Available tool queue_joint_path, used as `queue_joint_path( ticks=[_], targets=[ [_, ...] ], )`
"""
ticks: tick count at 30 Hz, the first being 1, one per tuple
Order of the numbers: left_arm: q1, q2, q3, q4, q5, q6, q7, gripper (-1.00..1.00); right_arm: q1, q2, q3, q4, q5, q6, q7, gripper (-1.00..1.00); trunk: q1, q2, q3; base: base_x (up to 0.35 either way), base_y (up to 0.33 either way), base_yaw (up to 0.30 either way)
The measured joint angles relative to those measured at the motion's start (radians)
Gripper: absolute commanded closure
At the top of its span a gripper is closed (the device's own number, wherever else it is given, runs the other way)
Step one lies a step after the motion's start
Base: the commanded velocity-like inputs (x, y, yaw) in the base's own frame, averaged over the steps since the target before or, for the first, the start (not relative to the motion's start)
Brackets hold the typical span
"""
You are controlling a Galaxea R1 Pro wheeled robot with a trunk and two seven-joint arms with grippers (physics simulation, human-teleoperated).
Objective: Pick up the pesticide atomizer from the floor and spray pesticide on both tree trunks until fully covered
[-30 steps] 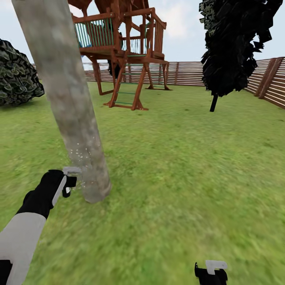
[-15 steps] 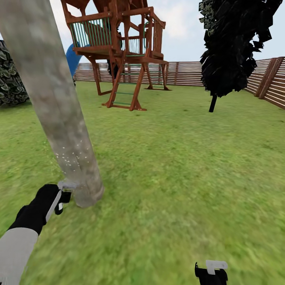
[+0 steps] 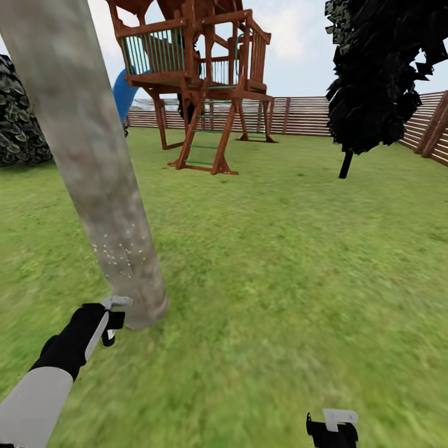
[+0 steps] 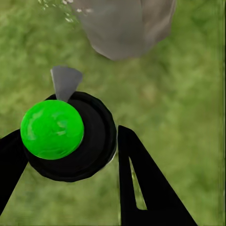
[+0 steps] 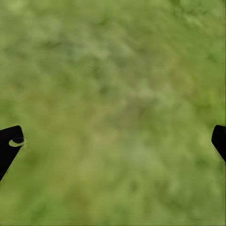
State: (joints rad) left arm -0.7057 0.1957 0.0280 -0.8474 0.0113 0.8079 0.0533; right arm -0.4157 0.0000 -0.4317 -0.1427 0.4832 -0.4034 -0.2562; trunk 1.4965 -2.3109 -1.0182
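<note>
Now lower, seemingly: left end effector [image 3: 116,314] with atomizer [image 3: 116,303] beside trunk [image 3: 99,186].

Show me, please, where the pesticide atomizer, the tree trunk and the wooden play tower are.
pesticide atomizer [image 4: 63,136], left wrist view, on its dark round body between the fingers.
tree trunk [image 3: 93,168], head view, on the middle of the pale bark.
wooden play tower [image 3: 199,68], head view, on its railed platform.

Two trees [image 3: 93,162], one playset [image 3: 199,81]
</note>
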Motion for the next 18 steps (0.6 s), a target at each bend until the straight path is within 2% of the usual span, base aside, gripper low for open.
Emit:
queue_joint_path(
  ticks=[2,4,6,8,9,10,12,13,14,15,16,18],
  targets=[
    [0.0,-0.022,0.0,0.013,0.003,-0.019,0.0,1.0,0.0,0.0,0.0,0.0,0.0,0.0,0.0,-1.0,0.0,0.0,0.0,0.248,0.0,0.023],
    [0.0,-0.031,0.003,0.019,0.002,-0.025,0.0,1.0,0.0,0.0,0.0,0.0,0.0,0.0,0.0,-1.0,0.0,0.0,0.0,0.025,0.0,0.239],
    [0.013,-0.021,0.007,0.036,-0.007,-0.026,-0.001,1.0,0.0,0.0,0.001,0.0,0.0,0.0,0.0,-1.0,0.0,0.0,0.0,0.005,0.0,0.27],
    [0.038,0.0,0.01,0.043,-0.014,-0.034,0.0,1.0,0.0,0.0,0.001,0.0,0.0,0.0,0.0,-1.0,0.0,0.0,0.0,0.001,0.0,0.273],
    [0.045,0.026,0.011,0.045,-0.02,-0.053,0.0,1.0,0.0,0.0,0.001,0.0,0.0,0.0,0.0,-1.0,0.0,0.0,0.0,0.0,0.0,0.214],
    [0.049,0.039,0.01,0.046,-0.015,-0.067,0.0,1.0,0.0,0.0,0.001,0.0,0.0,0.0,0.0,-1.0,0.0,0.0,0.0,0.0,0.0,0.074],
    [0.052,0.027,0.003,0.048,0.0,-0.076,0.001,1.0,0.0,0.0,0.001,0.0,0.0,0.0,0.0,-1.0,0.0,0.0,0.0,0.0,0.0,0.029],
    [0.052,0.005,0.0,0.047,0.005,-0.078,0.001,1.0,0.0,0.001,0.001,0.0,0.0,0.0,0.0,-1.0,0.0,0.0,0.0,0.0,0.0,0.006],
    [0.052,-0.027,-0.006,0.046,0.004,-0.091,0.001,1.0,0.0,0.001,0.001,0.0,0.0,0.0,0.0,-1.0,0.0,0.0,0.0,0.0,0.0,0.003],
    [0.052,-0.042,-0.006,0.045,0.0,-0.124,0.001,1.0,0.0,0.0,0.001,0.0,0.0,0.0,0.0,-1.0,0.0,0.0,0.0,0.0,0.0,0.006],
    [0.052,-0.052,-0.003,0.047,-0.004,-0.155,0.001,1.0,0.0,0.001,0.001,0.0,0.0,0.0,0.0,-1.0,0.0,0.0,0.0,0.0,0.0,0.04],
    [0.053,-0.061,0.0,0.078,-0.005,-0.174,0.001,1.0,0.0,0.001,0.001,0.0,0.0,0.0,0.0,-1.0,0.0,0.0,0.0,0.0,0.0,0.177]
  ],
)
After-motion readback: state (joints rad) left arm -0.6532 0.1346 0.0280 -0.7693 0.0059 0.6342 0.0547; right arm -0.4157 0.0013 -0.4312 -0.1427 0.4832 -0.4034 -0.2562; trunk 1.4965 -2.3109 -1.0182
